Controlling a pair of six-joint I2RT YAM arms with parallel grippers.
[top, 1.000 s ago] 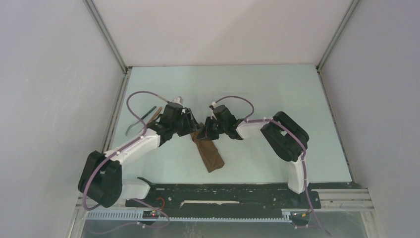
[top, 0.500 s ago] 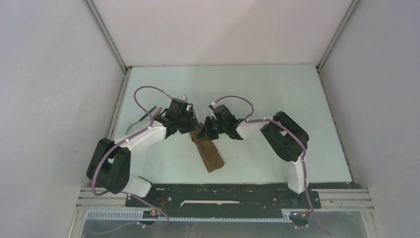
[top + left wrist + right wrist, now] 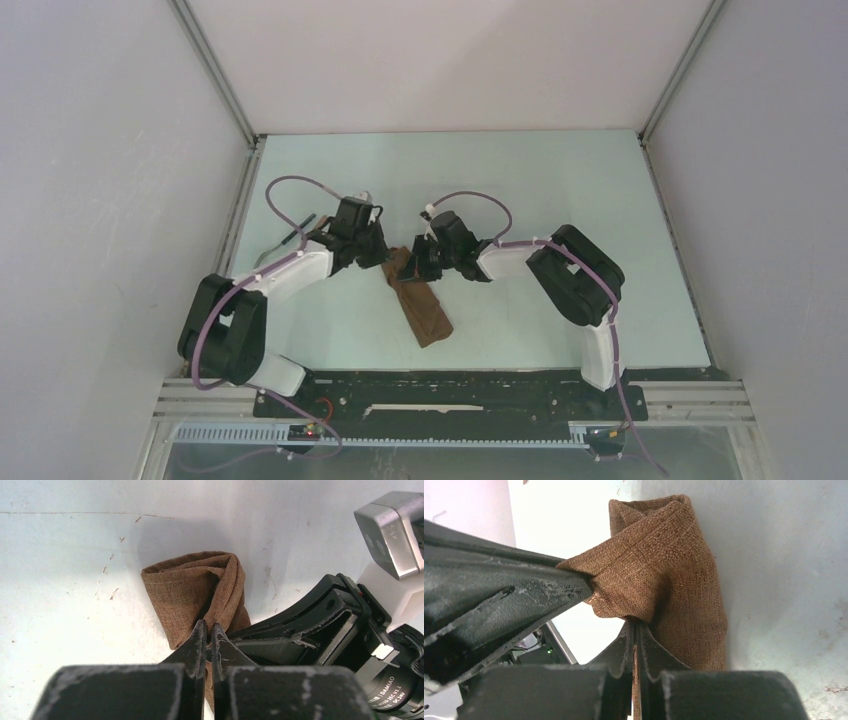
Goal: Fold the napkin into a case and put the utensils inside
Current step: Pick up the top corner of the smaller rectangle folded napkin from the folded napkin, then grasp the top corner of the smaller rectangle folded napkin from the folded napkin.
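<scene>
The dark brown napkin [image 3: 424,308] lies as a narrow folded case slanting toward the near edge. Its far end is bunched up [image 3: 195,587] between both grippers. My left gripper [image 3: 210,630] is shut on a fold of that end from the left [image 3: 388,258]. My right gripper [image 3: 636,629] is shut on the cloth [image 3: 674,575] from the right [image 3: 411,265]. A black left finger [image 3: 504,592] shows pinching a corner of the cloth. Two thin utensils, one dark and one brown, lie left of the left arm, partly hidden, and I cannot tell the pieces apart.
Grey enclosure walls stand close on the left [image 3: 120,200], right [image 3: 760,200] and back. Purple cables [image 3: 290,190] loop above both wrists. The right wrist's camera housing [image 3: 395,535] sits close beside my left fingers. The black base rail [image 3: 450,385] runs along the near edge.
My left gripper has shut on the napkin's far end, and its arm has drawn in toward the cloth. The right gripper has kept its hold without moving.
</scene>
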